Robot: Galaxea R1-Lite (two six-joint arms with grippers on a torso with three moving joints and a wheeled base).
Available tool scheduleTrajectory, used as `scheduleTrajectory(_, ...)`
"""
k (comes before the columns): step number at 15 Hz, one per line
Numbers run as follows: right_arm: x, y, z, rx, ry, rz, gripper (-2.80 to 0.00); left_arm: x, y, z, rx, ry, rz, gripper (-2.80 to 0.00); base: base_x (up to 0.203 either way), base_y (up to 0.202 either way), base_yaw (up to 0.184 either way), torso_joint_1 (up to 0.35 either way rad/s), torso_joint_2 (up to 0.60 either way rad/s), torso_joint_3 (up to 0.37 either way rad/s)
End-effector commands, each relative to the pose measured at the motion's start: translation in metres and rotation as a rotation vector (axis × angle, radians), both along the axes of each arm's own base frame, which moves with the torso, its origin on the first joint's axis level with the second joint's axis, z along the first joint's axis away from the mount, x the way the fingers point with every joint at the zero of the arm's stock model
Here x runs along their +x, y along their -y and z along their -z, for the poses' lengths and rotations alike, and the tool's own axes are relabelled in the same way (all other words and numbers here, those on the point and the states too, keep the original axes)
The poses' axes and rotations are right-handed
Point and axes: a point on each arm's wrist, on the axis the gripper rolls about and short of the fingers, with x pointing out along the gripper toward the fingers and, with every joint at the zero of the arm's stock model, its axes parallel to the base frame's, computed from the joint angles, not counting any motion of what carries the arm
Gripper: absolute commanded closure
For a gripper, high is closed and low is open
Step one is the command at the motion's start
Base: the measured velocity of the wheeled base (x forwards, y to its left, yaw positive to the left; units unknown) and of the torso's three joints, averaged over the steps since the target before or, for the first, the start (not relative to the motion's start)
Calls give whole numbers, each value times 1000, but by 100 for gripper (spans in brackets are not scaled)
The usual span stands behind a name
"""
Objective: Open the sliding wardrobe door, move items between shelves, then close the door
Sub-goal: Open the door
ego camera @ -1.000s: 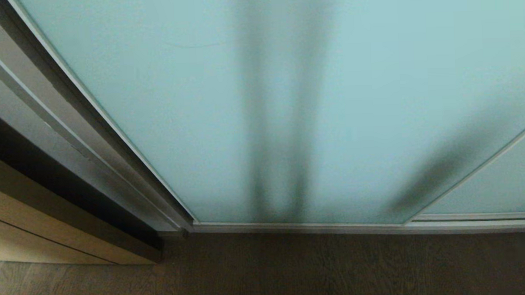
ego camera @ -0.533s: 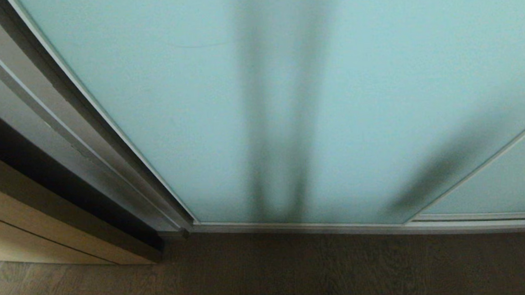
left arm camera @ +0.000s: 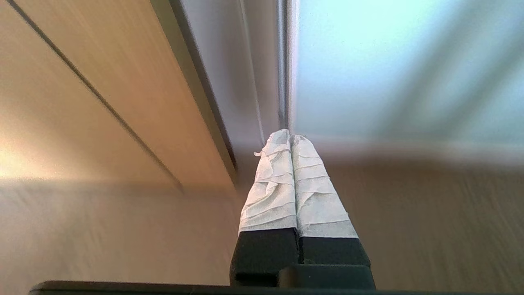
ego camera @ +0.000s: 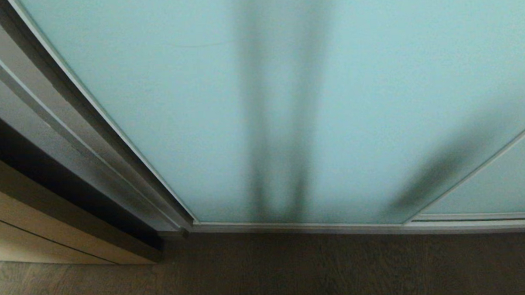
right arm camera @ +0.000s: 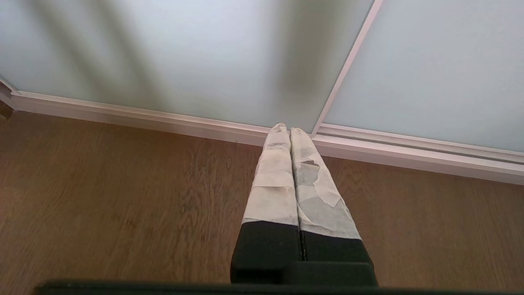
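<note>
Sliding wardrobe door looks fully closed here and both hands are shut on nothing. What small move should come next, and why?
Probably bring the left hand up to the sliding wardrobe door at its left frame edge. The door covers the opening, so nothing inside can be reached, and that hand already points at that edge, beside the wooden cabinet front. The right hand, also shut, sits further along the glass.

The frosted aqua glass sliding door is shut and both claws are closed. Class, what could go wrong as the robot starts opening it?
1. The frosted aqua glass sliding door shows no handle; the shut left claw may slip on its slim silver frame.
2. That edge sits close beside the tan wooden cabinet front, so the claw could bump it.
3. Dark shapes behind the glass may snag.
</note>
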Motion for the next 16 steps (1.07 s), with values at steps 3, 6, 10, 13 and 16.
scheduleTrajectory(3,0,0,0,-1,-1,-1,0,-26,-1,-71,76,235,-73,0,0,0,0,0,0,0)
scheduleTrajectory(6,0,0,0,-1,-1,-1,0,-24,-2,-139,78,343,-150,0,0,0,0,0,0,0)
scheduleTrajectory(10,0,0,0,-1,-1,-1,0,13,-5,-203,46,529,-229,0,0,0,0,0,0,0)
scheduleTrajectory(13,0,0,0,-1,-1,-1,0,50,-6,-232,13,604,-276,0,0,0,0,0,0,0)
scheduleTrajectory(16,0,0,0,-1,-1,-1,0,90,-8,-249,-17,667,-313,0,0,0,0,0,0,0)
